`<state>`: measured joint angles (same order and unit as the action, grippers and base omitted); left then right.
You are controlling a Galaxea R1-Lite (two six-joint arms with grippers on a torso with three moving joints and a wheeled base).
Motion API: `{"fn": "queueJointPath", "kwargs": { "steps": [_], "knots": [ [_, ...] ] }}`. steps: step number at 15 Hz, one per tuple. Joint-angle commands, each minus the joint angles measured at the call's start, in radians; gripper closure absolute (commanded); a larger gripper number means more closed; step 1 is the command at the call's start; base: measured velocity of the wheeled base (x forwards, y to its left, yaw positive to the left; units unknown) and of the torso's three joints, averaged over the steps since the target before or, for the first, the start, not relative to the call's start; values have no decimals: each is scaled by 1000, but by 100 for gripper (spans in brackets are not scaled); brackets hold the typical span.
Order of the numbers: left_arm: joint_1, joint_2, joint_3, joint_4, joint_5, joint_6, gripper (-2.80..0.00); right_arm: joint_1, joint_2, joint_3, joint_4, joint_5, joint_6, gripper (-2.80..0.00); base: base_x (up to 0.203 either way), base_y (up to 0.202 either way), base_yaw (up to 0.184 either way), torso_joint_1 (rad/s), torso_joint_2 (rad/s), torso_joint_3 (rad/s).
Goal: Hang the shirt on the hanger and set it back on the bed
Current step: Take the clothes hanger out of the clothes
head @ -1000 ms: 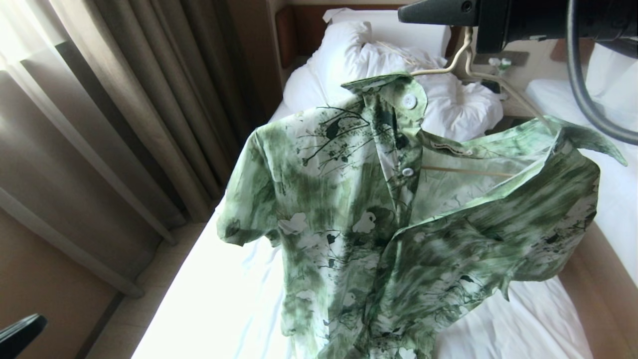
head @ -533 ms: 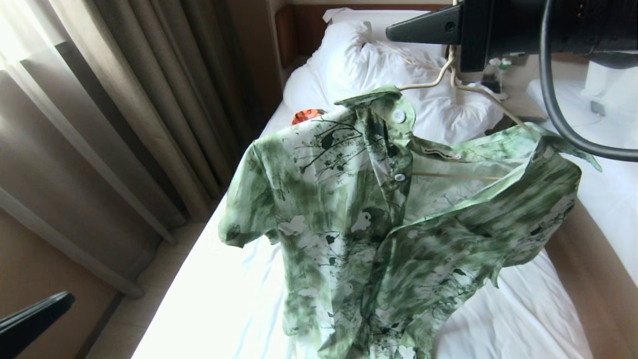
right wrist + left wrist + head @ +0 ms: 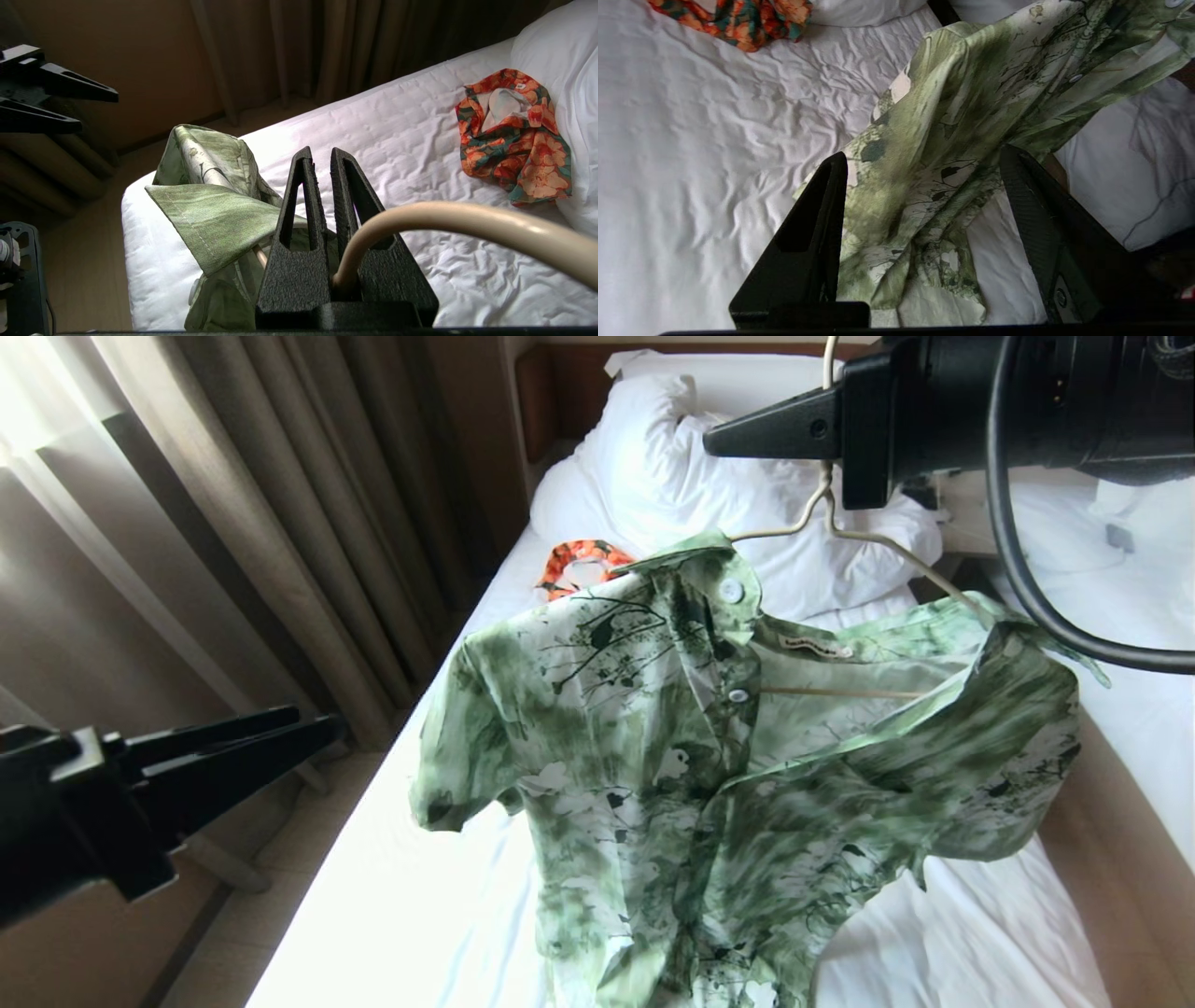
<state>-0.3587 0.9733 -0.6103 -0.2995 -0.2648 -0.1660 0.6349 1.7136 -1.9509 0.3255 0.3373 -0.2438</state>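
Left claw [image 3: 322, 733] now risen beside shirt [image 3: 709, 784] — orange garment [image 3: 579, 563] uncovered behind

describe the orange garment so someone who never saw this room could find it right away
Start at the bed with the wrinkled white sheet, and look toward its head, where the white pillow is piled. The orange floral garment lies crumpled on the sheet right against that pillow, on the curtain side. Its orange-and-dark-green print sets it apart from the pale green shirt hanging nearby.
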Motion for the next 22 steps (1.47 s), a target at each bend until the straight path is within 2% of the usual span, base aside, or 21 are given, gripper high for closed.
{"fn": "queueJointPath", "kwargs": {
  "steps": [1, 5, 8, 14, 15, 22],
  "knots": [
    [3, 109, -29, -5, -27, 0, -280, 7, 6, -2, 1, 2, -2, 0, 0, 0, 0, 0, 0, 0],
    [4, 223, -15, -121, -31, 5, -280, 11, 11, -3, -6, 2, -2, 0, 0, 0, 0, 0, 0, 0],
    [2, 248, 30, -182, -33, 2, -280, 9, 12, -6, -8, 2, -2, 0, 0, 0, 0, 0, 0, 0],
    [-32, 355, 60, -302, -31, -5, -280, 12, 12, -10, -7, -1, -2, 0, 0, 0, 0, 0, 0, 0],
    [-34, 366, 67, -339, -30, -4, 0, 12, 14, -10, -8, -1, -2, 0, 0, 0, 0, 0, 0, 0],
    [-35, 329, 93, -361, -19, -25, 0, 12, 14, -11, -10, -7, 15, 0, 0, 0, 0, 0, 0, 0]
  ]
}}
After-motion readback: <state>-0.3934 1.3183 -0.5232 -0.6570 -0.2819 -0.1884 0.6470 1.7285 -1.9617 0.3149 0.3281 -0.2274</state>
